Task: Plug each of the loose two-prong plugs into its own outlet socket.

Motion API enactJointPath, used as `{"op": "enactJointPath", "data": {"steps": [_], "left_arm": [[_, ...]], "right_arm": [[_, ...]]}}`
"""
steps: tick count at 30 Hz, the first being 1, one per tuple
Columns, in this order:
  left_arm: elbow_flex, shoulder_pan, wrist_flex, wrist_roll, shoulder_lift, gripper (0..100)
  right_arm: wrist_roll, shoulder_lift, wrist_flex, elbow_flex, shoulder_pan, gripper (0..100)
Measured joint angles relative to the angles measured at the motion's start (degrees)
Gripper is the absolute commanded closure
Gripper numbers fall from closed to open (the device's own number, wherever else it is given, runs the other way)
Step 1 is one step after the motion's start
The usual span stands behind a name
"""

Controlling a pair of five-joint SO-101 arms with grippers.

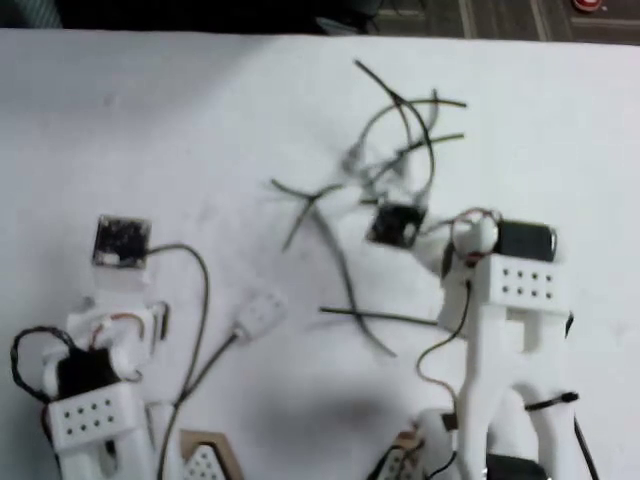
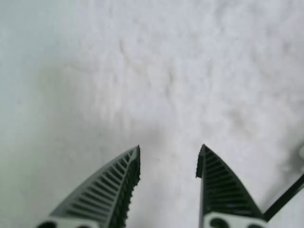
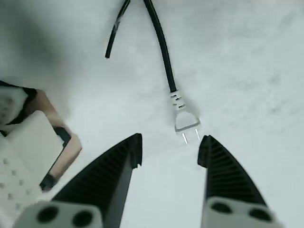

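A tangle of black cables (image 1: 390,150) lies at the back middle of the white table, with a pale plug (image 1: 355,157) at one end. My right arm's wrist (image 1: 395,226) hangs over the near edge of this tangle. In the right wrist view, a two-prong plug (image 3: 186,121) on a black cable (image 3: 161,47) lies flat on the table, its prongs pointing at the gap of my open right gripper (image 3: 170,142). A white connector block (image 1: 258,315) on a grey cable lies left of centre. My left gripper (image 2: 170,148) is open over bare table.
A white perforated block (image 3: 19,161) with a tan edge sits close beside the right gripper. Two tan-framed white pieces (image 1: 205,462) (image 1: 400,458) lie at the front edge. A thin black cable (image 2: 285,202) runs near the left gripper. My left arm's wrist (image 1: 122,242) is at the front left.
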Motion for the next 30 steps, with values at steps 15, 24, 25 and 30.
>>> {"op": "enactJointPath", "data": {"steps": [15,24,25,30], "left_arm": [[0.0,0.0,0.0,0.0,0.0,79],[0.0,0.0,0.0,0.0,0.0,79],[0.0,0.0,0.0,0.0,0.0,79],[0.0,0.0,0.0,0.0,0.0,79]], "right_arm": [[11.69,0.0,-31.12,25.23,4.04,80.4],[11.87,0.0,-40.79,30.59,5.63,86.6],[11.87,0.18,-41.85,31.03,5.54,86.5],[11.87,4.57,-47.03,31.56,5.63,86.5]]}}
